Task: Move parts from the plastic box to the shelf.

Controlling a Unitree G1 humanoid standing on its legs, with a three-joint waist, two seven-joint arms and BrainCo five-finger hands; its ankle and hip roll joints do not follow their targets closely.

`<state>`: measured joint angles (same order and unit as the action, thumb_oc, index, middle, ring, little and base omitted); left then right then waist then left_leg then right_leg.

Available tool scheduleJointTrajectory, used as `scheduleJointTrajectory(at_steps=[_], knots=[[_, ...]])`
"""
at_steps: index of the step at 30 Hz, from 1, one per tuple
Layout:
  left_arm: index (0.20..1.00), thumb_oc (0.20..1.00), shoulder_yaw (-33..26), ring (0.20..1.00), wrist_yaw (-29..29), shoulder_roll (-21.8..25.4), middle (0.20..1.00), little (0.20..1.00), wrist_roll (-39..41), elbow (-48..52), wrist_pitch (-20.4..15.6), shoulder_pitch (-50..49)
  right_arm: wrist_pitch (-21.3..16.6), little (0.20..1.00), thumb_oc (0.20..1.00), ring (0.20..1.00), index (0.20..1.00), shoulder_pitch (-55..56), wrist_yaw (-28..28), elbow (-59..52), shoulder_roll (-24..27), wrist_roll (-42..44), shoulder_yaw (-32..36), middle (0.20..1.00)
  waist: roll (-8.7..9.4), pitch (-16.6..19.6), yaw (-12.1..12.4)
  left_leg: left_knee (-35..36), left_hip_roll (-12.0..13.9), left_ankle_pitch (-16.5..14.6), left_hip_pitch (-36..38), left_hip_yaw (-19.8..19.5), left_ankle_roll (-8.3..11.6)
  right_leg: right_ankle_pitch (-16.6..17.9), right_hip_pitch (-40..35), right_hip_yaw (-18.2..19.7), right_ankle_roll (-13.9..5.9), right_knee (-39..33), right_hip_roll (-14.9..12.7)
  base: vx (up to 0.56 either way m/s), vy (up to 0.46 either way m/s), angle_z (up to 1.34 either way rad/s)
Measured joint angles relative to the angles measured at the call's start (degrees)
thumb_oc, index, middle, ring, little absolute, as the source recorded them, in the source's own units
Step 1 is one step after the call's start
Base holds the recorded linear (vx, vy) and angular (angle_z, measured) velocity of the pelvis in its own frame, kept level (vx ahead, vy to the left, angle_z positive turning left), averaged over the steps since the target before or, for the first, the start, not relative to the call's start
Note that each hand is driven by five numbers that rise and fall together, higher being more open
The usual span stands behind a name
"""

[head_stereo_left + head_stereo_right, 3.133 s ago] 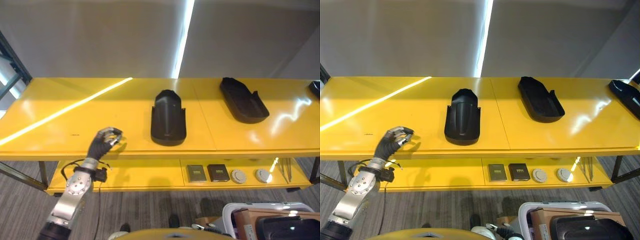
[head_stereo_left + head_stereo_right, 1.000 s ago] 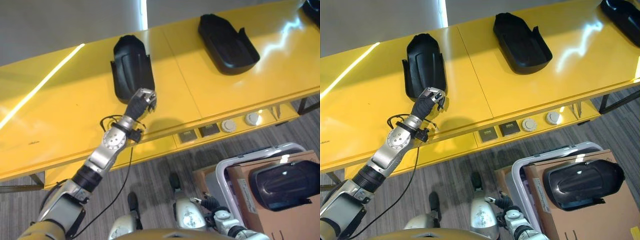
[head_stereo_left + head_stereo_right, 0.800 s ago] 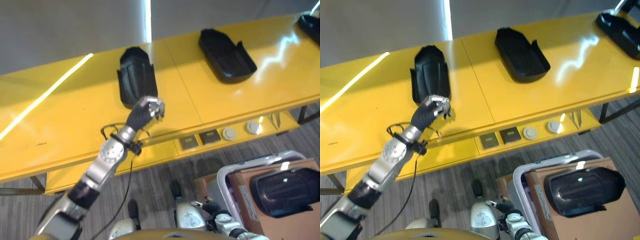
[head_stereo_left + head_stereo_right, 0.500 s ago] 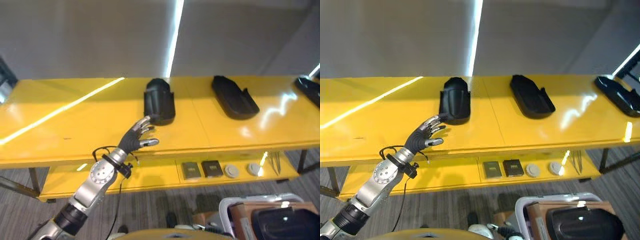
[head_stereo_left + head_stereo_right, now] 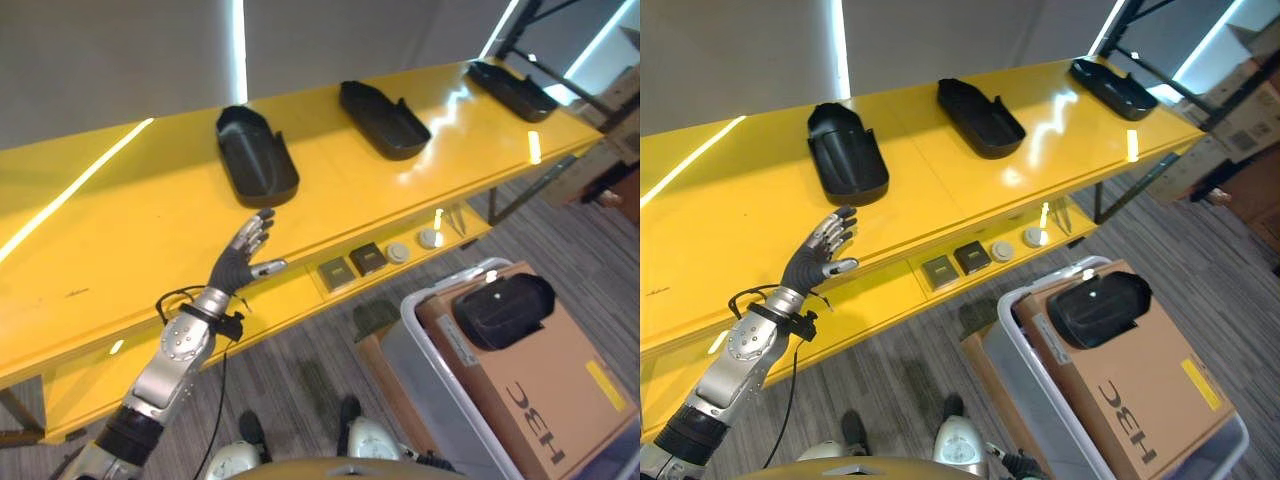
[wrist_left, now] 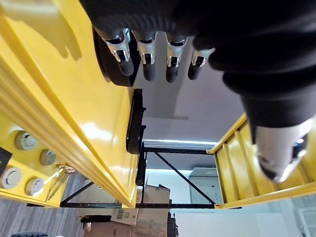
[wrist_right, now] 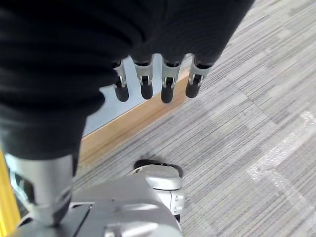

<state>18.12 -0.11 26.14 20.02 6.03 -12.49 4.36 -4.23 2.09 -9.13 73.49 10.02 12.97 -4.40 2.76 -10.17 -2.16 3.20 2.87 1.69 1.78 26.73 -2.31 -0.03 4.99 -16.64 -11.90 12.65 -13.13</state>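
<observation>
the yellow shelf runs across, its left end cut off, with three black parts in a row on top. the plastic box is lower right, its far corner cut off; one part lies on cardboard in it. left hand is splayed and empty over the shelf's front edge. right hand, fingers straight, holds nothing over the floor.

Yellow shelf, 3 black parts in a row on top

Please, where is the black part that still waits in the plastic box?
In the left eye view the black part lies at the lower right, on a brown cardboard box inside the plastic box, on the floor before the yellow shelf.
</observation>
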Motion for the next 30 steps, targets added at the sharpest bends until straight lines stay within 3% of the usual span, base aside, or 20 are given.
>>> scheduleJointTrajectory(at_steps=[3, 4, 6, 8, 11, 12, 13, 14, 15, 17, 20, 21, 22, 23, 24, 25, 27, 28, 29, 30], knots=[[1.0, 1.0, -0.19, 1.0, 0.09, 0.61, 1.0, 1.0, -0.14, -0.15, -0.01, -0.12, 0.31, 1.0, 1.0, 1.0, 1.0, 0.87, 0.14, -0.45, 0.04, -0.59, -0.92, 1.0, 1.41, 0.93, -0.26, 0.06, -1.43, 0.12, -0.25, 0.41, 1.17, 0.43, -6.1, -0.02, 0.18, -7.5, -0.51, -0.04, -0.193, -0.35], [1.0, 1.0, -2.11, 1.0, 0.29, 0.43, 1.0, 1.0, -0.63, -1.43, -0.99, -3.37, 0.65, 1.0, 1.0, 1.0, 1.0, 1.31, -0.05, -0.58, -0.15, -1.17, -1.28, 1.0, 1.91, 2.51, -0.03, 0.46, -2.15, 0.8, -0.45, 3.55, 2.23, 0.94, -6.89, 0.71, 1.36, -12.63, -0.59, 0.02, -0.227, -0.62], [1.0, 1.0, -2.22, 1.0, 1.03, -0.4, 1.0, 1.0, -1.95, -5.0, -0.33, -6.96, 0.23, 1.0, 1.0, 1.0, 1.0, 1.55, -0.06, -0.56, 1.07, -1.65, -2.2, 1.0, -1.29, 4.05, -1.26, 1.0, -0.78, 1.74, -0.69, 3.33, 3.41, 2.77, -7.6, 2.03, 3.46, -16.44, 1.89, 0.03, -0.206, -0.52], [1.0, 1.0, -1.94, 1.0, 1.07, -1.52, 1.0, 1.0, -2.99, -5.45, -0.06, -8.48, -0.15, 1.0, 1.0, 1.0, 1.0, 2.02, -0.05, -0.53, 2.03, -1.79, -2.25, 1.0, -3.27, 4.76, -1.71, 1.1, 0.53, 2.42, -0.65, 2.55, 4.03, 3.65, -8.29, 2.11, 3.97, -17.66, 3.48, 0.03, -0.244, -0.1], [1.0, 1.0, -2.11, 1.0, 1.22, -2.91, 1.0, 1.0, -3.34, -5.62, -0.03, -9.3, -0.6, 1.0, 1.0, 1.0, 1.0, 3.18, -0.06, -0.65, 2.68, -2.04, -2.28, 1.0, -4.59, 5.6, -2.69, -0.98, 3.09, 2.75, -0.71, 1.27, 4.68, 2.09, -9.13, 2.04, 5.53, -17.73, 5.85, 0.0, -0.223, -0.05], [1.0, 1.0, -2.63, 1.0, 1.33, -2.81, 1.0, 1.0, -3.37, -6.51, -0.24, -8.82, -1.02, 1.0, 1.0, 1.0, 1.0, 3.17, 0.1, -0.62, 2.66, -2.13, -2.18, 1.0, -4.3, 5.54, -2.6, -8.6, 5.64, 2.62, -3.32, -4.71, 6.59, 0.4, -7.88, 3.38, 7.71, -15.11, 6.92, -0.01, -0.236, -0.35], [1.0, 1.0, -2.57, 1.0, 1.87, -2.52, 1.0, 1.0, -3.41, -6.99, -0.09, -8.05, -1.51, 1.0, 1.0, 1.0, 1.0, 1.85, 0.15, -0.5, 2.49, -2.14, -2.55, 1.0, -2.9, 4.48, -1.89, -14.15, 5.45, 2.05, -5.87, -9.12, 6.33, 0.43, -7.24, 5.38, 8.77, -13.76, 6.95, -0.03, -0.066, -0.8], [1.0, 1.0, -1.87, 1.0, 2.82, -2.88, 1.0, 1.0, -3.71, -7.49, -0.21, -7.84, -1.49, 1.0, 1.0, 1.0, 1.0, 0.87, 0.11, 0.07, 3.25, -2.19, -4.0, 1.0, -1.92, 4.2, -0.21, -15.54, 2.83, -0.44, -8.26, -20.08, 8.24, 1.53, -6.2, 8.76, 8.99, -13.11, 6.87, 0.05, -0.042, -1.32], [1.0, 1.0, -0.73, 1.0, 3.24, -3.36, 1.0, 1.0, -4.77, -8.06, -0.2, -7.47, -1.67, 1.0, 1.0, 1.0, 1.0, -0.36, 0.04, 1.3, 5.04, -2.23, -4.19, 1.0, -2.32, 3.73, 1.66, -9.3, -1.27, -2.55, -8.35, -31.89, 9.52, 2.79, -4.72, 11.5, 8.82, -13.74, 6.56, 0.05, -0.006, -1.31], [1.0, 1.0, 0.53, 1.0, 3.62, -4.02, 1.0, 1.0, -6.16, -9.24, -0.23, -6.19, -1.85, 1.0, 1.0, 1.0, 1.0, -2.02, -1.05, 0.91, 7.76, -2.21, -3.31, 1.0, -4.81, 2.29, 0.83, -2.81, -2.87, -0.89, -9.48, -39.87, 8.49, 2.82, -4.64, 14.06, 9.25, -15.71, 8.28, 0.05, 0.012, -0.91], [1.0, 1.0, 0.57, 1.0, 4.59, -4.45, 1.0, 1.0, -7.71, -10.09, -0.21, -5.71, -2.28, 1.0, 1.0, 1.0, 1.0, -3.55, -2.56, -1.28, 10.47, -2.22, -2.54, 1.0, -6.79, 1.07, 0.2, -4.67, -4.82, -1.04, -11.21, -41.19, 7.16, 3.46, -3.84, 16.17, 9.55, -16.37, 9.32, 0.08, 0.07, -1.0], [1.0, 1.0, 0.51, 1.0, 5.43, -4.22, 1.0, 1.0, -8.59, -10.3, -0.23, -5.66, -2.34, 1.0, 1.0, 1.0, 1.0, -4.04, -3.16, -2.47, 10.92, -2.38, -2.77, 1.0, -6.78, 0.92, 0.09, -5.58, -6.73, -1.11, -10.86, -45.81, 6.61, 3.26, -2.35, 19.07, 9.33, -15.18, 9.37, 0.07, 0.141, -1.33], [1.0, 1.0, 0.44, 1.0, 6.03, -3.91, 1.0, 1.0, -9.4, -10.89, -0.27, -5.64, -2.59, 1.0, 1.0, 1.0, 1.0, -4.15, -4.07, -3.97, 10.84, -2.75, -2.65, 1.0, -6.36, 0.47, 0.36, -7.15, -8.14, -1.39, -10.76, -46.76, 4.79, 2.87, -1.08, 23.07, 8.89, -14.38, 9.26, 0.03, 0.177, -1.52], [1.0, 1.0, 0.45, 1.0, 6.2, -3.62, 1.0, 1.0, -10.02, -11.56, -0.25, -5.6, -3.23, 1.0, 1.0, 1.0, 1.0, -4.3, -4.65, -6.02, 10.76, -2.91, -2.2, 1.0, -7.08, 0.09, 0.17, -7.3, -8.44, -0.76, -11.17, -45.27, 3.77, 2.83, -1.54, 24.79, 8.12, -14.59, 9.44, -0.04, 0.273, -1.32], [1.0, 1.0, 0.9, 1.0, 6.46, -3.22, 1.0, 1.0, -11.41, -12.31, -0.27, -5.02, -4.43, 1.0, 1.0, 1.0, 1.0, -2.52, -5.9, -12.78, 9.57, -2.79, -1.79, 1.0, -6.75, -0.97, -2.24, -6.88, -8.61, 0.72, -11.3, -42.4, 2.07, 2.14, -1.55, 25.23, 7.58, -16.34, 8.59, -0.07, 0.285, -0.85], [1.0, 1.0, 1.11, 1.0, 7.12, -2.46, 1.0, 1.0, -12.01, -12.19, -0.54, -4.74, -4.58, 1.0, 1.0, 1.0, 1.0, -1.58, -6.5, -16.29, 8.49, -2.86, -1.81, 1.0, -5.77, -1.73, -3.57, -6.78, -9.14, 1.15, -11.29, -41.47, 1.54, 1.97, -0.19, 25.66, 7.6, -16.12, 7.81, -0.06, 0.221, -0.72], [1.0, 1.0, 0.87, 1.0, 8.72, -0.91, 1.0, 1.0, -13.6, -14.74, -1.56, -4.66, -5.13, 1.0, 1.0, 1.0, 1.0, -0.48, -7.49, -24.54, 6.24, -3.79, -2.26, 1.0, -3.5, -3.62, -3.76, -7.1, -9.54, 2.33, -13.14, -35.2, 0.17, 4.64, 4.51, 30.09, 5.79, -15.12, 6.43, -0.09, 0.129, -1.18], [1.0, 1.0, 1.18, 1.0, 9.46, -1.8, 1.0, 1.0, -14.29, -17.97, -1.16, -4.31, -5.32, 1.0, 1.0, 1.0, 1.0, -1.67, -8.32, -27.53, 5.16, -4.58, -2.08, 1.0, -3.75, -4.59, -4.06, -7.86, -8.87, 2.22, -14.15, -31.03, -0.78, 4.02, 6.1, 28.52, 5.68, -16.07, 6.1, -0.09, 0.11, -2.11], [1.0, 1.0, 0.05, 1.0, 11.05, -2.55, 1.0, 1.0, -15.87, -21.9, -1.06, -3.72, -5.64, 1.0, 1.0, 1.0, 1.0, -1.46, -9.9, -35.76, 4.55, -5.62, -2.45, 1.0, -4.29, -6.47, -2.34, -10.52, -6.38, 1.35, -16.18, -24.62, -1.55, 3.05, 9.05, 24.14, 4.77, -14.95, 4.94, -0.03, 0.072, -2.04], [1.0, 1.0, 0.02, 1.0, 11.75, -3.98, 1.0, 1.0, -16.2, -25.02, -0.79, -3.29, -6.6, 1.0, 1.0, 1.0, 1.0, -2.5, -10.31, -38.87, 4.45, -7.01, -2.37, 1.0, -5.56, -7.16, -2.14, -9.82, -4.82, 1.3, -16.07, -22.39, -1.83, 3.34, 9.44, 21.33, 4.45, -13.59, 4.62, -0.02, 0.105, -1.93]])
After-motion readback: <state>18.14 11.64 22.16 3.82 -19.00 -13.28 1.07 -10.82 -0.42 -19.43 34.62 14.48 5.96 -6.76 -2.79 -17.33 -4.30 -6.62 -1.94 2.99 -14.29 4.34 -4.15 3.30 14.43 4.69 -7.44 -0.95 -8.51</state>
